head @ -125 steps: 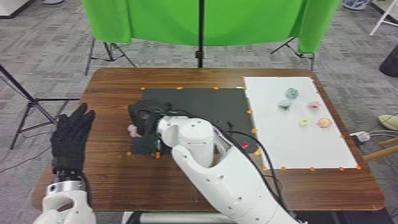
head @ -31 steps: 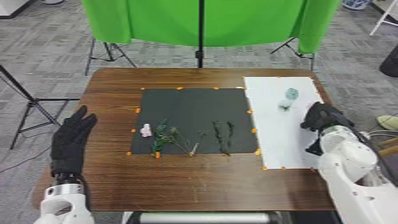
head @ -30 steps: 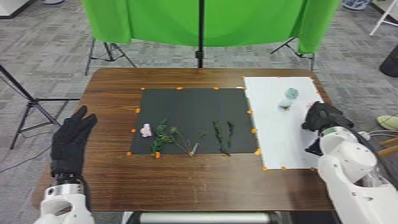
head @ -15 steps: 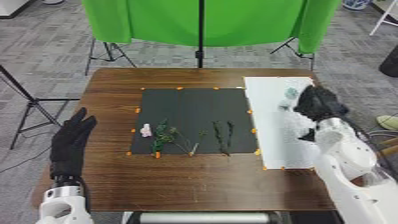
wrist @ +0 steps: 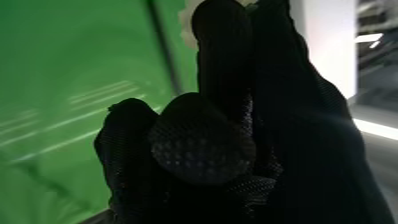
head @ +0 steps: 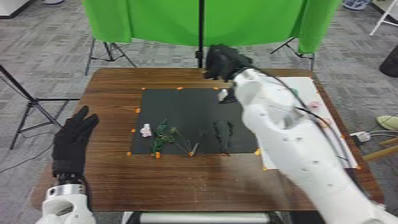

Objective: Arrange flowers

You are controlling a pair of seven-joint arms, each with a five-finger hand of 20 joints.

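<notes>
The arrangement is only partly built, by the look of it. A pink flower (head: 146,130) and leafy stems (head: 162,134) are laid toward the near left corner of the dark mat (head: 182,107), and dark stems (head: 222,131) by its near edge. A pale flower (head: 223,93) is gripped by the right hand (head: 226,59) near the mat's far right corner, apparently to be placed next. Pink blooms (head: 314,105) are left by the white sheet's (head: 306,87) right edge. The left hand (head: 73,132) is held open, unused, over the table's (head: 111,175) left edge.

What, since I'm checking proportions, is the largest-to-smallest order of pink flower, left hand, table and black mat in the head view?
1. Table
2. Black mat
3. Left hand
4. Pink flower
</notes>
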